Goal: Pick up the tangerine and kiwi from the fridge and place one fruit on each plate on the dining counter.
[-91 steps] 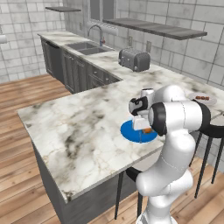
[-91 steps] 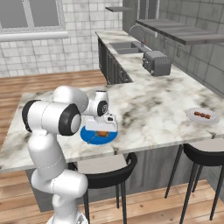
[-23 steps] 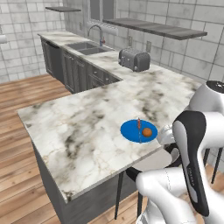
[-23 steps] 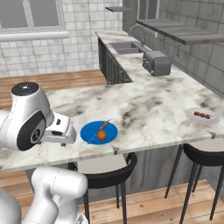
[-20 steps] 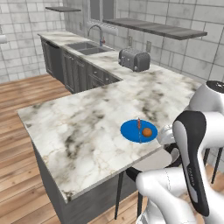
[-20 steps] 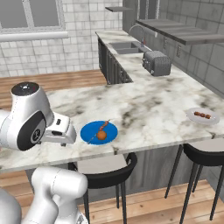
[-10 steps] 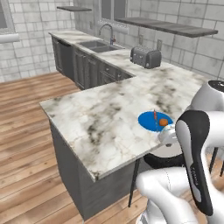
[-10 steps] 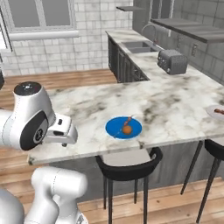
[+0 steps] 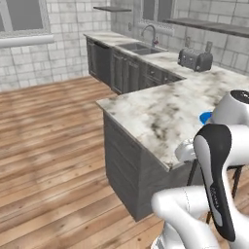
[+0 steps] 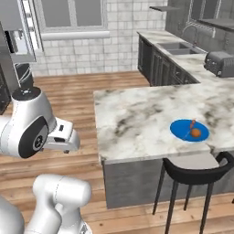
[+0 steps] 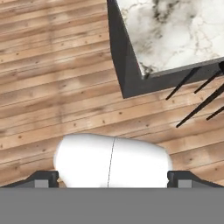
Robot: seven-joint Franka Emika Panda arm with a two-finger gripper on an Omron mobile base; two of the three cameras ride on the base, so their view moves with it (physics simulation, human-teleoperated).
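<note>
**Ana:** On the dining counter (image 10: 137, 114), at about three o'clock in the right base view, the bright blue plate (image 10: 183, 129) already carries the tangerine (image 10: 195, 133). I judge that half of the job done.

**Ben:** And the other half?

**Ana:** The kiwi is not on any plate I can see, so as I read it, that fruit is left to fetch, along with the trip to the second plate. At ten o'clock in the same view a pale panel with shelf-like slots stands against the wall; it may be the fridge (image 10: 20, 32), but I cannot be sure.

**Ben:** How does the tangerine look?

**Ana:** Small, round, orange-brown, sitting toward the four o'clock side of the plate, next to a thin brownish bit. It is much smaller than the plate and rests well inside the rim.

**Ben:** What about the pincer?

**Ana:** In the hand view the gripper (image 11: 112, 178) points down at the wooden floor (image 11: 52, 78), its two dark tips far apart at seven and five o'clock, spread wide with nothing between them. The counter's corner sits at one o'clock there, with dark stool legs (image 11: 197, 100) at three o'clock.

**Ben:** So it carries nothing?

**Ana:** Nothing at all.
</note>
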